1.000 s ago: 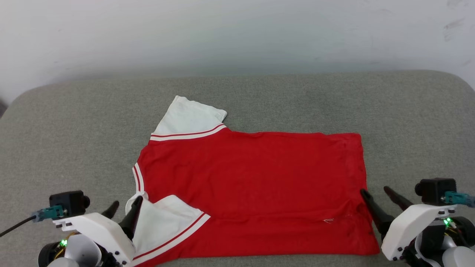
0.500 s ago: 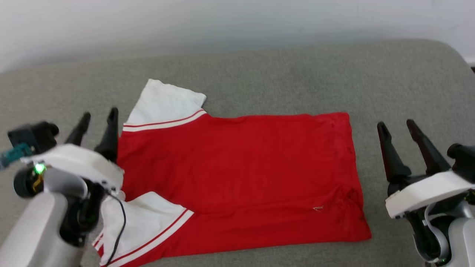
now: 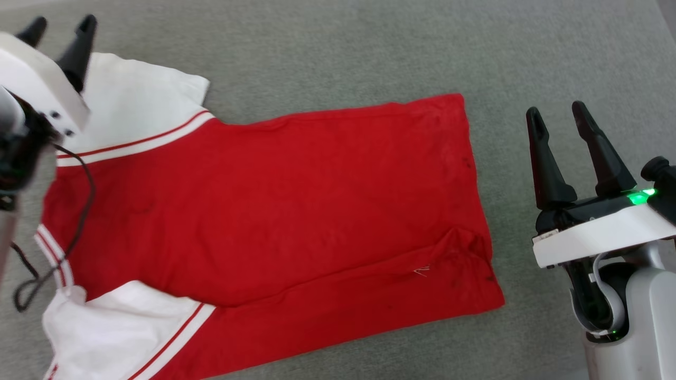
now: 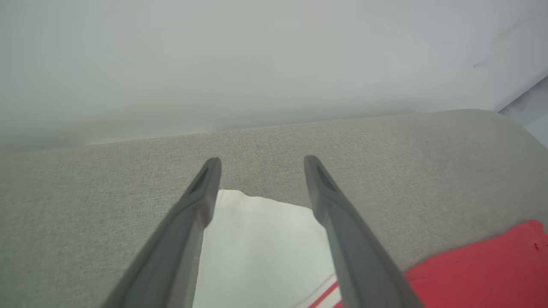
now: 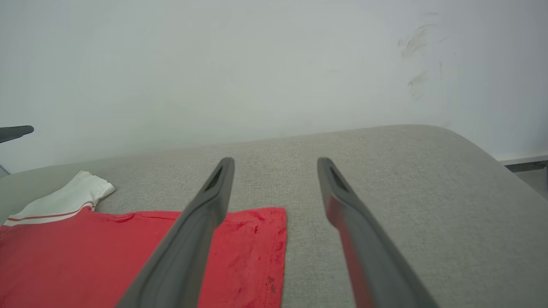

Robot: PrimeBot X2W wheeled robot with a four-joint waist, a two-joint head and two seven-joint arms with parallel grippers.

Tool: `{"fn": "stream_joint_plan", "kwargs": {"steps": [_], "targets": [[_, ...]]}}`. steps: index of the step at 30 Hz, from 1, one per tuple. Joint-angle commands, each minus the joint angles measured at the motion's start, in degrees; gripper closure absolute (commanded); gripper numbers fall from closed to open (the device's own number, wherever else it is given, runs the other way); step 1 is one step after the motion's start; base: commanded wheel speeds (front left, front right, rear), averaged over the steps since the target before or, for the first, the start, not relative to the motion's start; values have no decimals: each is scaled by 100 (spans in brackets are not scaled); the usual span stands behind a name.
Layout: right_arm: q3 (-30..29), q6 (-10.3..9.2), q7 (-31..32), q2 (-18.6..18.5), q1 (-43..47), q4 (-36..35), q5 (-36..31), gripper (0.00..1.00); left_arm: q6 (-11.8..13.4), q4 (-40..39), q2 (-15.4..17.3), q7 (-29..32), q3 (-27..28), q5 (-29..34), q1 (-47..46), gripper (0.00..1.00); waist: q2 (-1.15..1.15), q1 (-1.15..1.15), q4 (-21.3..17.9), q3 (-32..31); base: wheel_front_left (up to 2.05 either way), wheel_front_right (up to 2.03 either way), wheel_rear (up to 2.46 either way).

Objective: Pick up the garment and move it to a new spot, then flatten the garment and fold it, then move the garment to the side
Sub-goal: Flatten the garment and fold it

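Now both grippers are off the shirt's [image 3: 264,200] near edge and raised, each with its 2 fingers spread and empty. The left gripper [image 3: 59,26] has gone to the far white sleeve [image 3: 137,111] at 10 o'clock, and the right gripper [image 3: 555,113] hovers beside the hem at 3 o'clock. The shirt lies flat on the grey cushion [image 3: 343,47], so folding probably comes next.

Head looks down, wrists low, sharing garment [image 3: 264,211]

Left gripper [image 3: 60,24] and right gripper [image 3: 555,111], fingers [image 3: 546,163] apart
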Motion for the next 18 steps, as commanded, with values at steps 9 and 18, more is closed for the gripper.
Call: {"fn": "stream_joint_plan", "kwargs": {"steps": [9,18], "targets": [[76,-2,-204,117,-145,-24,89,0,-190,422,813,2059,-299,-92,-1066,0,0,-1,-662,772,0,0,0],[216,-2,-340,140,-156,174,287,0,135,721,1188,3570,-405,-428,-1024,0,0,-1,-858,1076,0,0,0]]}}
